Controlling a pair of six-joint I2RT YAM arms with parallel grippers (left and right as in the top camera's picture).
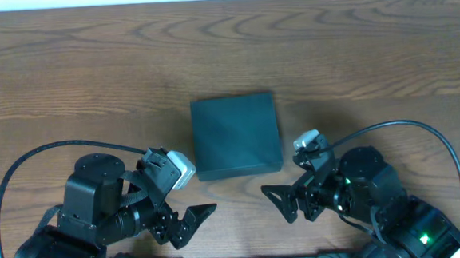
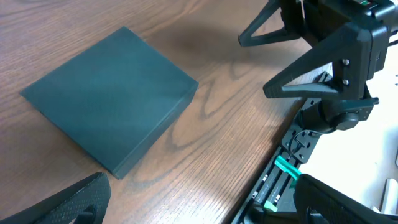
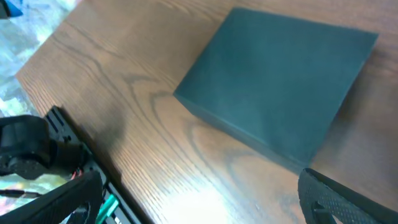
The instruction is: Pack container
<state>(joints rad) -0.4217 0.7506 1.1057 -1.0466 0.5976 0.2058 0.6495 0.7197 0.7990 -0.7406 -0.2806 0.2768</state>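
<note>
The container (image 1: 237, 135) is a dark teal-green squarish box lying flat with its lid closed, at the middle of the wooden table. It also shows in the left wrist view (image 2: 112, 99) and in the right wrist view (image 3: 280, 87). My left gripper (image 1: 189, 223) is open and empty, near the table's front edge, left of and below the container. My right gripper (image 1: 285, 204) is open and empty, near the front edge, right of and below the container. No snack packets are in view.
The wooden table (image 1: 91, 73) spans the overhead view. A black rail with green clips (image 2: 280, 180) runs along the table's front edge between the two arms. Cables loop beside each arm base.
</note>
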